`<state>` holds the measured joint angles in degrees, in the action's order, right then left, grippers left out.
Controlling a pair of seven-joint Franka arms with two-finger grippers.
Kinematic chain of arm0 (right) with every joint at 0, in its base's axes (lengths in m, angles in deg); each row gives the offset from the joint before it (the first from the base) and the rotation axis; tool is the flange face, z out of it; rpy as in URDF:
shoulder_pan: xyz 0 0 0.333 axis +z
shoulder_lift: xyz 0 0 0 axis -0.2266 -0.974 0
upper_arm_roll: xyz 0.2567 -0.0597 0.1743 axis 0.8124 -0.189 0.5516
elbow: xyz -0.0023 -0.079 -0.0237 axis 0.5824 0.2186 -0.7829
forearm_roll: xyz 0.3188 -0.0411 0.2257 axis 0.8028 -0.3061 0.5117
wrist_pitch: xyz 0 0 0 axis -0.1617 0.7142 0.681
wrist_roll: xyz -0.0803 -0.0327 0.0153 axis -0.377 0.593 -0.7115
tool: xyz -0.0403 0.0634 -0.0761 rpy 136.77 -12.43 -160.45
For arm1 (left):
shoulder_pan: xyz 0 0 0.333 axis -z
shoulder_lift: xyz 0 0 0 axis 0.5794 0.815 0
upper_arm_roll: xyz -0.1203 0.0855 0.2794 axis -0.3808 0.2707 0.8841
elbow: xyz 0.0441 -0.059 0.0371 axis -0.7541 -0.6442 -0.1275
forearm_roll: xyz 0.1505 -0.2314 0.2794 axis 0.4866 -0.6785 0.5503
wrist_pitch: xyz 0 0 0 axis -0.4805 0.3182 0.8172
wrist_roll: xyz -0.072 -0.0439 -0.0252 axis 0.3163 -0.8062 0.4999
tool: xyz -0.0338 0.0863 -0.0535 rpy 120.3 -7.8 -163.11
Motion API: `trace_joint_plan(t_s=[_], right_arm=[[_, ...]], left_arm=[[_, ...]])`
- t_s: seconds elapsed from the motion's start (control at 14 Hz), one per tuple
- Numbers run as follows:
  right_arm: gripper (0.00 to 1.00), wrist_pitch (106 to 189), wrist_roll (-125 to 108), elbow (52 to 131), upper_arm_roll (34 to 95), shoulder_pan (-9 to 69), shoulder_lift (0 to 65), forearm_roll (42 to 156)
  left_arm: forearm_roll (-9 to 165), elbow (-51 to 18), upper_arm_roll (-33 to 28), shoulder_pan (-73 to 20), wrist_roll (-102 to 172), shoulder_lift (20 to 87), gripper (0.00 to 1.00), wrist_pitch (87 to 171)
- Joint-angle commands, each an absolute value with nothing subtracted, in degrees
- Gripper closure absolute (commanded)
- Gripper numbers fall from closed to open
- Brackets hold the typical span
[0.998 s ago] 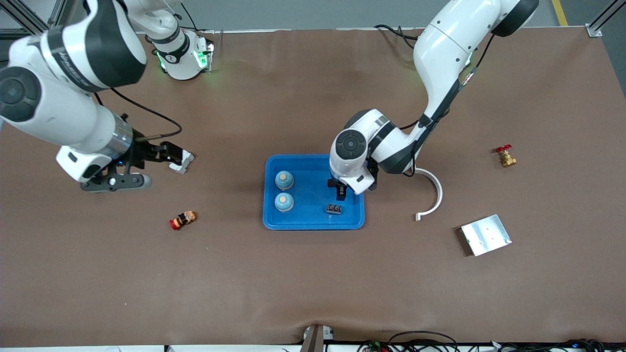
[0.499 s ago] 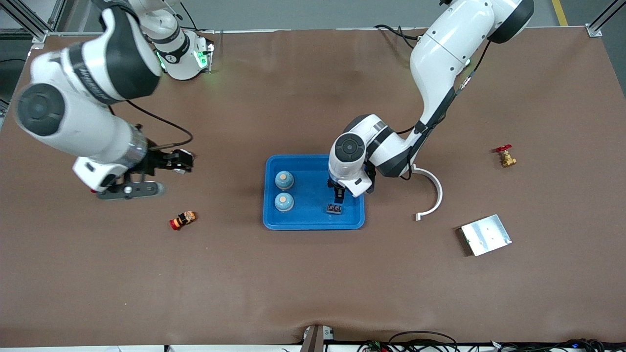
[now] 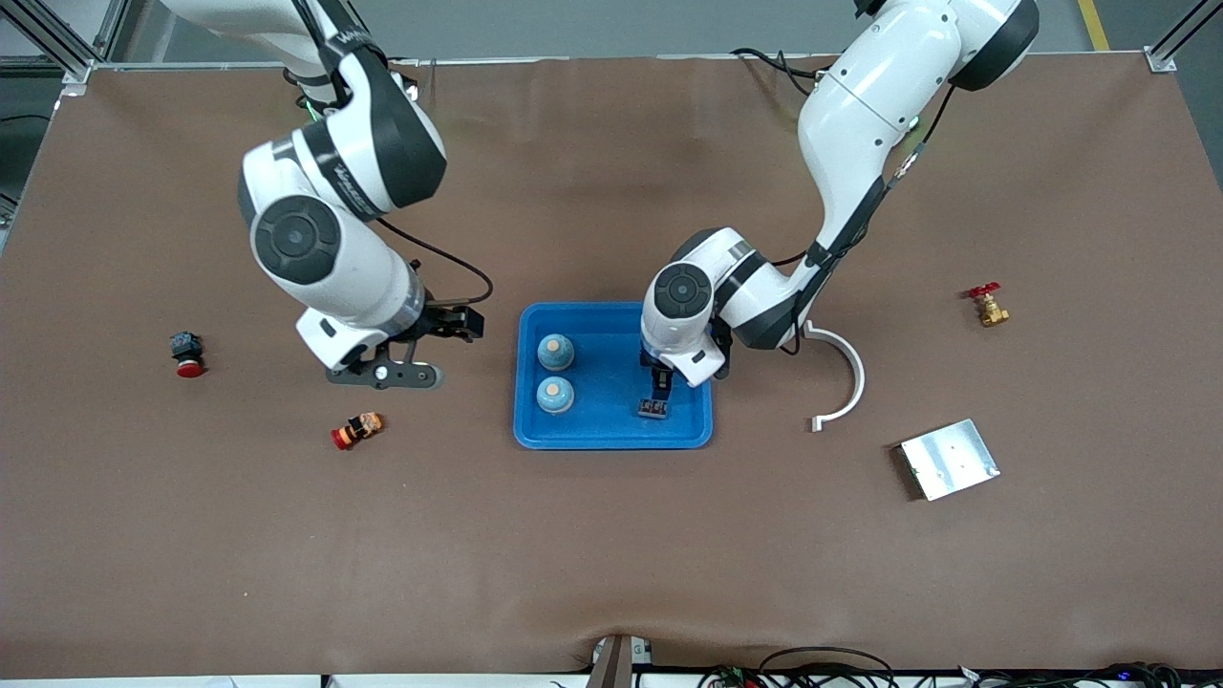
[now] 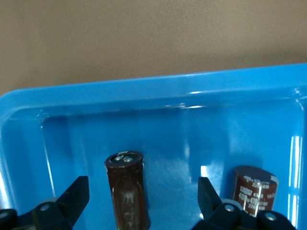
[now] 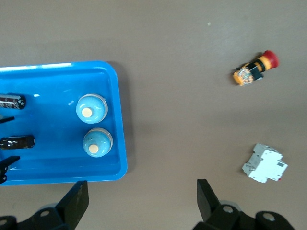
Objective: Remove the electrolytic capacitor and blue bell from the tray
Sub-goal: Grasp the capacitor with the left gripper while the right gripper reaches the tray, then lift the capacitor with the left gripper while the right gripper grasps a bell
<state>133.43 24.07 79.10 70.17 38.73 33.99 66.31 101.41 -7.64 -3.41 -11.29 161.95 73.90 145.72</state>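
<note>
In the blue tray (image 3: 611,430) at mid-bench we have two dark electrolytic capacitors (image 4: 128,191) lying side by side toward the left arm's end, and two blue bells (image 3: 555,352) toward the right arm's end, one nearer the front camera than the other. Our left claw (image 3: 657,390) is low inside the tray, its fingers (image 4: 72,201) spread wide on either side of one capacitor, holding nothing. Our right claw (image 3: 459,323) hangs open and empty over the bench just beside the tray, near the bells.

We judge the main risk to be the round capacitor rolling or twisting out as the fingers close, or a finger nudging its neighbour. With both arms near the tray, their wrists could also crowd each other.
</note>
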Motion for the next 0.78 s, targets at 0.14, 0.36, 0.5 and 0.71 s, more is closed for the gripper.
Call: trace_joint_plan(t_s=[0.14,0.36,0.5,0.71], right_arm=[[0.00,140.2,27.2,83.1,69.9,41.3,31.3,66.6],[0.00,143.2,34.0,84.6,69.9,43.3,30.1,67.0],[0.00,143.9,36.6,84.6,70.0,43.6,28.8,68.4],[0.00,147.3,41.8,84.6,69.9,45.5,26.5,69.8]], left_arm=[[105.5,-7.5,-3.1,-10.2,165.9,74.1,0.68,146.8],[105.7,-7.5,-3.1,-10.2,164.7,73.7,1.00,146.2],[105.8,-7.5,-3.2,-10.4,161.9,72.9,1.00,145.6],[105.7,-7.2,-3.9,-10.8,152.4,70.3,1.00,142.4]])
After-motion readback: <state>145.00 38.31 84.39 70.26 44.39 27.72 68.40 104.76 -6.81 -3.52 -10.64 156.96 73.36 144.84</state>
